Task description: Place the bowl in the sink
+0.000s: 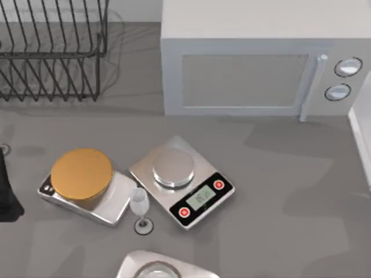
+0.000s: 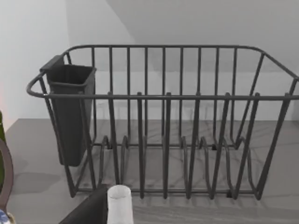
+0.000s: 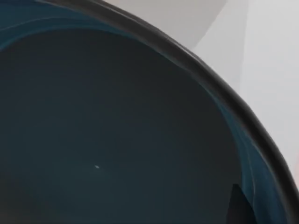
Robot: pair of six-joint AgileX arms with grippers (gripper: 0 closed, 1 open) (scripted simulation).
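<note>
- Right gripper: grip state cannot be told; the wide round blue glazed bowl (image 3: pixel 117 140) with dark rim sits right before its wrist camera.
- Left arm (image 1: pixel 7 191) is parked at the top view's left edge.

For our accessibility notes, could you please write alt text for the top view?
Two kitchen scales sit side by side on a grey table: the left scale carries a flat orange disc, the right scale is bare. A small clear glass stands between them, with a wire dish rack and a microwave behind.
</note>
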